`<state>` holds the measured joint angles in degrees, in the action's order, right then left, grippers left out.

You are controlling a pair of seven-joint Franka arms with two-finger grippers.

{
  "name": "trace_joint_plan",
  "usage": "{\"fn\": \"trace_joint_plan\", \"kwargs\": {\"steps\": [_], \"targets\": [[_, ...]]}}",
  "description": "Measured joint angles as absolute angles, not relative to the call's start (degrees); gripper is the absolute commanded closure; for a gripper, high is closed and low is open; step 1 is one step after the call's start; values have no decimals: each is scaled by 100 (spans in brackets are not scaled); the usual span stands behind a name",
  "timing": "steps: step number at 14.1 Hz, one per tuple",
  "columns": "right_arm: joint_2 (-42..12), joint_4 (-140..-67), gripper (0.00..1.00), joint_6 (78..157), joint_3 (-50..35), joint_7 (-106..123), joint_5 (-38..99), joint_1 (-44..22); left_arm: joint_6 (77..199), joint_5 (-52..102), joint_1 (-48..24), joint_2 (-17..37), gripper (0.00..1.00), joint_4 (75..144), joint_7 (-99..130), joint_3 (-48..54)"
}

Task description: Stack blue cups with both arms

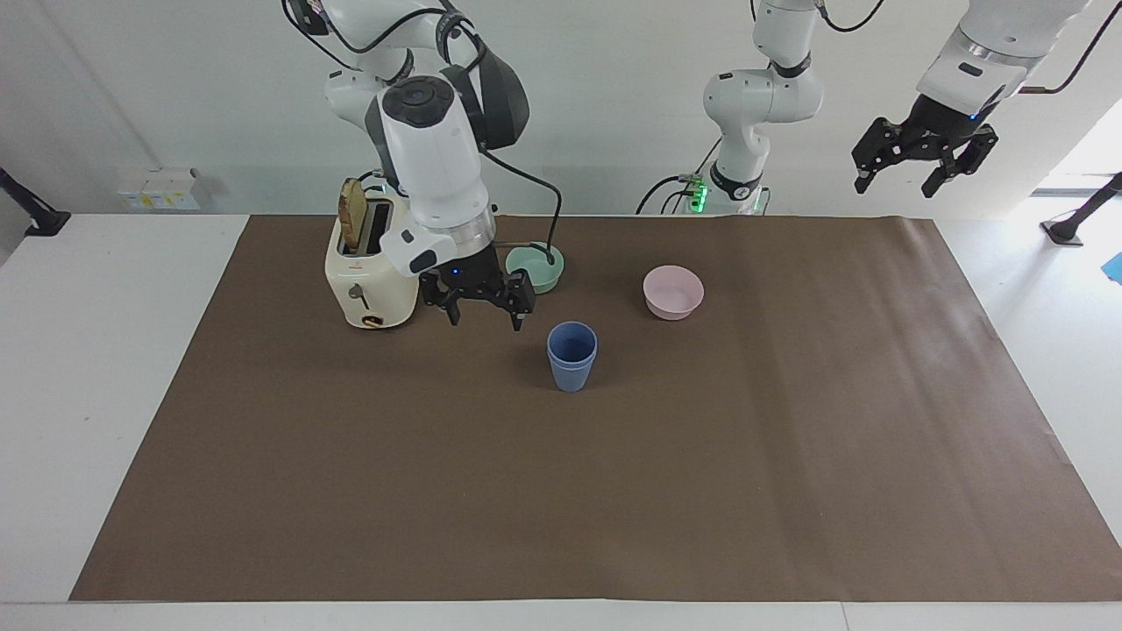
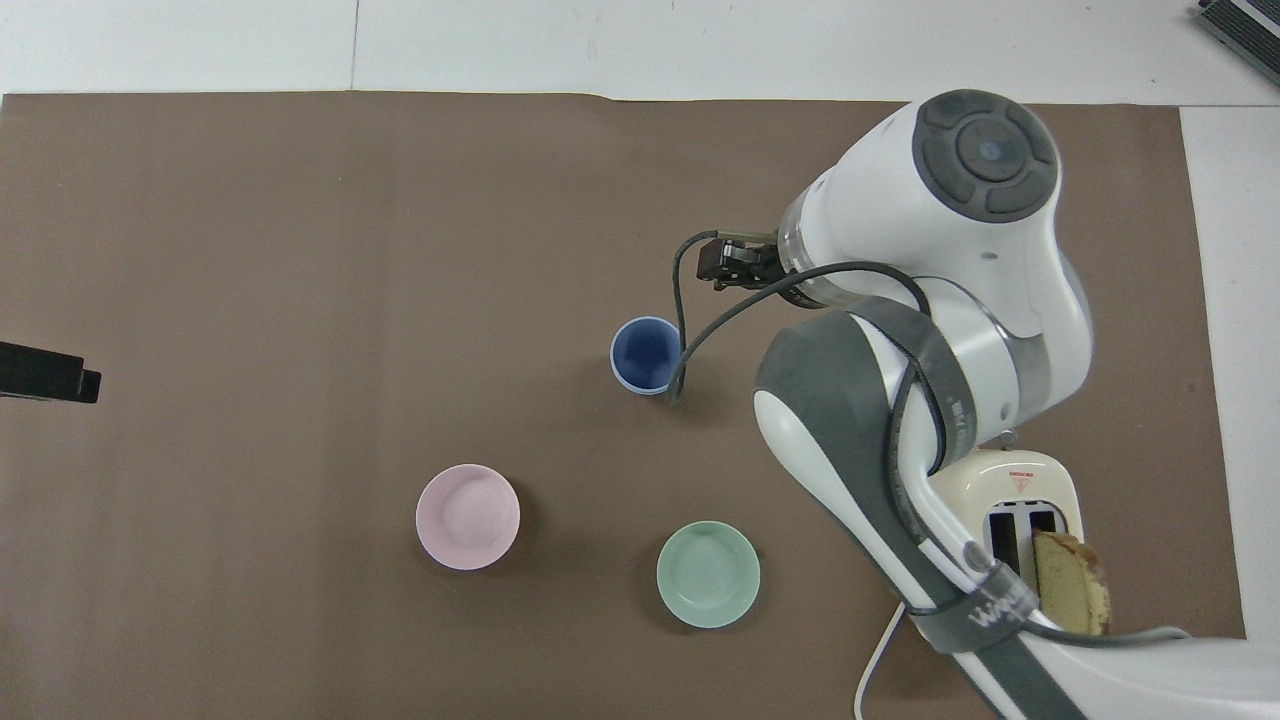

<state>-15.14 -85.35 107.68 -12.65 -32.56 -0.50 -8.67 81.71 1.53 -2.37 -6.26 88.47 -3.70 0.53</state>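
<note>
The blue cups (image 1: 571, 355) look nested already, standing mid-mat, farther from the robots than the green bowl (image 1: 536, 267). Right gripper (image 1: 480, 307) hangs empty with fingers spread, above the mat between toaster (image 1: 372, 263) and cups. Left gripper (image 1: 922, 156) waits high, spread too. I'd say stacking's done; next is just parking the right arm.

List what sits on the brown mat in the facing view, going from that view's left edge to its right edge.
Toaster → green bowl → stacked blue cups → pink bowl. The open right gripper hangs over the mat between the toaster and the cups.
</note>
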Motion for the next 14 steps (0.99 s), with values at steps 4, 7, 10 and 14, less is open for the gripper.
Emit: {"fn": "trace_joint_plan", "kwargs": {"steps": [4, 7, 10, 14], "targets": [[-1391, -8520, 0, 10508, -1262, -2895, -61, -631, 8171, 153, -237, -626, 0, 8847, -370, 53], [-1303, -8358, 0, 9994, -1249, -2366, -94, -385, 8171, 153, -237, -626, 0, 8847, -370, 53], [-1101, -8210, 0, 9398, -1208, -1492, -116, -16, 8171, 153, -237, -626, 0, 8847, -370, 53], [-740, -8156, 0, 9039, -688, -253, -117, 119, 8171, 153, -237, -626, 0, 8847, -370, 53]]}}
